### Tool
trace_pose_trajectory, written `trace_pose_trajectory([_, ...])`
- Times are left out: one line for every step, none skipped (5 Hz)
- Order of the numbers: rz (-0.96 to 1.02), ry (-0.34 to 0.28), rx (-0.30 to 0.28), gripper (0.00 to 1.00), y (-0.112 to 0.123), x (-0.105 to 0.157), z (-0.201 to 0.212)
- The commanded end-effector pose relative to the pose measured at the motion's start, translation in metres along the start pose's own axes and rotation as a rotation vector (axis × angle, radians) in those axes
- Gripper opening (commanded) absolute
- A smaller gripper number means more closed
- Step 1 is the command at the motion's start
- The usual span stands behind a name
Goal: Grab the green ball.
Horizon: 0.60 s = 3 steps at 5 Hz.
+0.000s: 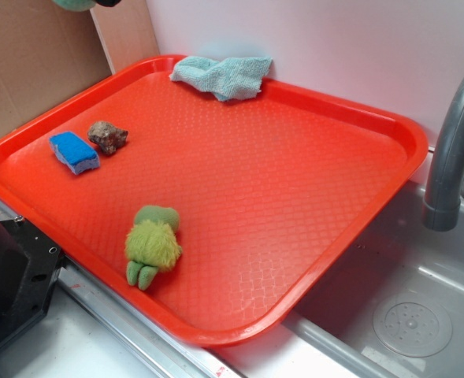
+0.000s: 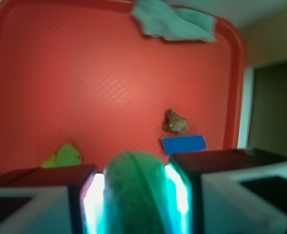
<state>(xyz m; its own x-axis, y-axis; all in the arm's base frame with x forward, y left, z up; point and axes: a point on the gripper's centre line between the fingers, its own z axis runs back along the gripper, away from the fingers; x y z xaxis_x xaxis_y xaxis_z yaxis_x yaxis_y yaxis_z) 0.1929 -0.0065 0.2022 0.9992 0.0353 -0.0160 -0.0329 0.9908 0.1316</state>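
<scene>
White wall and a strip of brown cardboard close off the exterior view behind an orange tray point(image 1: 358, 118), which rests over the edge of a grey sink point(image 1: 421, 315) with a grey faucet point(image 1: 452, 150) at the right edge of the frame. On the tray a pale teal cloth point(image 1: 222, 75) is bunched at the top rim, a blue sponge point(image 1: 74, 152) and a brown rock-like lump point(image 1: 108, 136) lie side by side at the left, and a fuzzy lime-green plush toy point(image 1: 151, 246) lies at lower centre. At the very top left a sliver of teal is cropped by the frame; it is probably the green ball point(image 1: 76, 4) carried well above the tray, though too little is shown to be certain.

From the wrist view the tray is seen from above, blurred. The tool point(image 2: 136, 195) fills the bottom of the frame, its two fingers closed against either side of the green ball, which bulges up between them and is lifted clear of the tray. The cloth sits at the top, the lump and sponge at right centre, the plush at lower left.

The ball is judged light, soft and compressible, with a yarn surface that should resist slipping; a hold across its widest middle, as seen, is judged soundest. No brand, label or writing can be read in either view.
</scene>
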Motion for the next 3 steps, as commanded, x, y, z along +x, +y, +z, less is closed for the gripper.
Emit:
trace_pose_trajectory([0.227,-0.092,0.106,0.0,-0.0199,-0.0031,-0.0006])
trace_pose_trajectory([0.242,-0.133,0.107,0.0,-0.0207,-0.0018,-0.0023])
trace_pose_trajectory([0.203,-0.155,0.076,0.0,-0.02,-0.003,-0.0083])
